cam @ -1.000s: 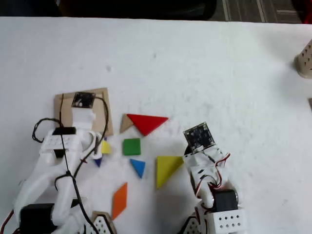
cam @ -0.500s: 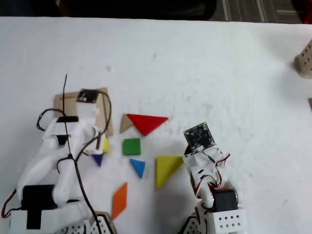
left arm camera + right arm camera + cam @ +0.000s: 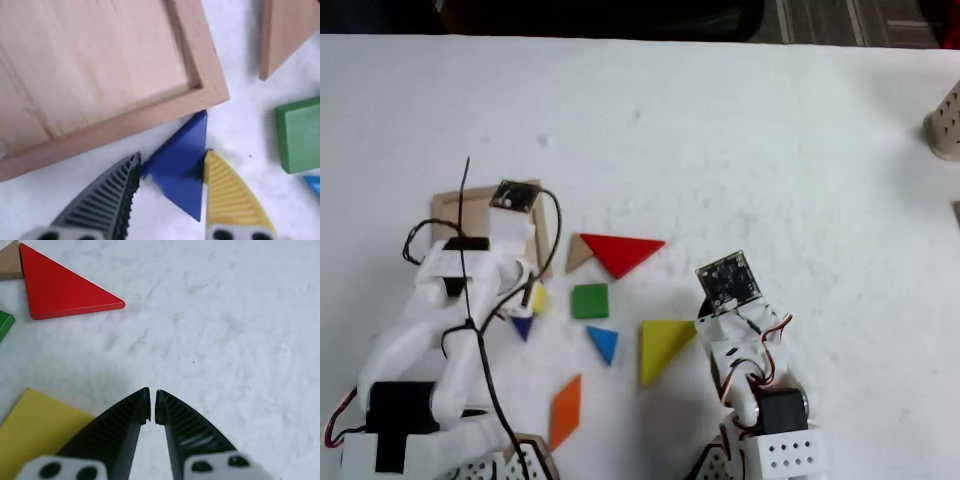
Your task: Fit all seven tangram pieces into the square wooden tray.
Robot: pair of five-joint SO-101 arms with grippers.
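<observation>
The left gripper point(image 3: 172, 161) pinched the dark blue triangle point(image 3: 184, 172) just beside the wooden tray point(image 3: 202, 95). The right gripper point(image 3: 152, 404) hung almost closed, empty.

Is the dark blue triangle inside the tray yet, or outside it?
Outside. The dark blue triangle lies on the table by the tray's outer rim, held between the left gripper's fingers.

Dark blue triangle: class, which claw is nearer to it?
Left. The left claw grips the dark blue triangle; the right claw sits apart, beside the yellow triangle.
</observation>
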